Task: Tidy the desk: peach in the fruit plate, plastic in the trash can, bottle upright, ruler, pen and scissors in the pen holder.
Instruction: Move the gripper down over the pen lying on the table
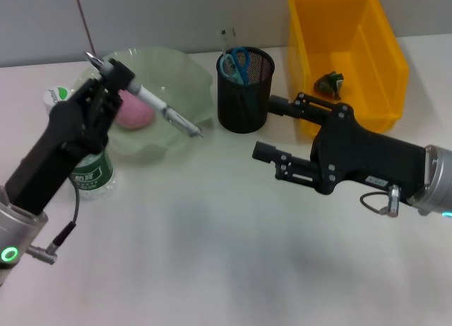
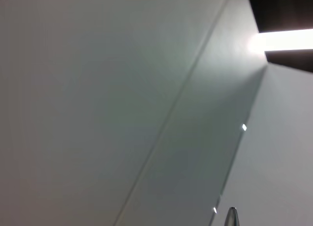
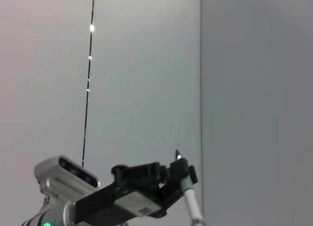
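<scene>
My left gripper (image 1: 113,77) is shut on the pen (image 1: 166,112), holding it slanted above the pale green fruit plate (image 1: 185,68). The pen's tip points away from the black mesh pen holder (image 1: 245,104). The right wrist view also shows this gripper (image 3: 177,173) with the pen (image 3: 190,202). One pen end (image 2: 232,217) shows in the left wrist view. A pink peach (image 1: 134,111) lies in the plate. Blue scissors (image 1: 235,63) and a clear ruler (image 1: 224,39) stand in the holder. Crumpled plastic (image 1: 330,83) lies in the yellow trash can (image 1: 385,65). My right gripper (image 1: 272,130) hovers open and empty, in front of the holder.
A bottle (image 1: 93,175) with a green label stands at the left, mostly hidden behind my left arm. The holder sits between the plate and the yellow bin. Bare white desk spreads across the front.
</scene>
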Available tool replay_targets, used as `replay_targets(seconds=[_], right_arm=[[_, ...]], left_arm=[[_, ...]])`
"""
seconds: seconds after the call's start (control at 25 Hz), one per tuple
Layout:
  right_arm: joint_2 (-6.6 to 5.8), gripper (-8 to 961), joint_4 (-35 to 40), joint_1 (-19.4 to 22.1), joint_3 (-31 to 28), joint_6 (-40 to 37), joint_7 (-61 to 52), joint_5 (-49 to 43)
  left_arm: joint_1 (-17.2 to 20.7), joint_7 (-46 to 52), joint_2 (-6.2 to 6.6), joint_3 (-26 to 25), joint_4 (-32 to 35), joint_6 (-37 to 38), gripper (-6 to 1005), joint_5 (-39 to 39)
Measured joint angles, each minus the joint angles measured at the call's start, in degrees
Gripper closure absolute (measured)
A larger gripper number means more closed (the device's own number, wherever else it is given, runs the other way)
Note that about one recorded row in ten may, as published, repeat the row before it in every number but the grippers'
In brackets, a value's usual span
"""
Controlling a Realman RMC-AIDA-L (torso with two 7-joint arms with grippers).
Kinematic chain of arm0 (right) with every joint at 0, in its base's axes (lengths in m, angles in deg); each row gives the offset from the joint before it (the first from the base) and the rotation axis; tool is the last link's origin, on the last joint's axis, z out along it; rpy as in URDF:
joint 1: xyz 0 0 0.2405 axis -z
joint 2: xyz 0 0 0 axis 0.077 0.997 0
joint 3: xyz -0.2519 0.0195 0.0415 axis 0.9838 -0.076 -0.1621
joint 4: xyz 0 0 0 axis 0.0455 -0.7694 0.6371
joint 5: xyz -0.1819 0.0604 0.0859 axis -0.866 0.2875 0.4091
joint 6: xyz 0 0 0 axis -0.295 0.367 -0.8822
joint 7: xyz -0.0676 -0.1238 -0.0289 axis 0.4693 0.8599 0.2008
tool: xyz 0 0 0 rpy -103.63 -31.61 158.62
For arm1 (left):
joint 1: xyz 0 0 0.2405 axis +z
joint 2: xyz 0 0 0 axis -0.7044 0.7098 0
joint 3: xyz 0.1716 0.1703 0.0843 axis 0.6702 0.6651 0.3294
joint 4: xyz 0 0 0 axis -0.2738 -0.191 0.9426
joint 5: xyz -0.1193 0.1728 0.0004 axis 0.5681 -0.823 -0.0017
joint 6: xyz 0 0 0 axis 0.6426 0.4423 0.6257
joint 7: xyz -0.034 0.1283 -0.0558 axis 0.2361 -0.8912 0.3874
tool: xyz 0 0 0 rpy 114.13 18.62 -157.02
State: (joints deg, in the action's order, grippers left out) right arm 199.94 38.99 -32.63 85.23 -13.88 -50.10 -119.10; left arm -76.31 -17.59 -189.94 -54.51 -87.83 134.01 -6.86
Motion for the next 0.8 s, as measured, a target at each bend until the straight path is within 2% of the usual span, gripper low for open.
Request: replay_targets(seconds=[0.24,0.8], right_arm=[[0.03,272,-4.0,-0.1,0.0,-0.1,6.3,0.1],[0.26,273,-12.6,-3.5,-0.4,0.2,23.6,5.3]], left_arm=[[-0.1,4.1,0.00,-3.8,-0.8,0.0,855,-0.2],[-1.9,13.7,0.00,-4.7,-2.3,0.2,856,-0.3]])
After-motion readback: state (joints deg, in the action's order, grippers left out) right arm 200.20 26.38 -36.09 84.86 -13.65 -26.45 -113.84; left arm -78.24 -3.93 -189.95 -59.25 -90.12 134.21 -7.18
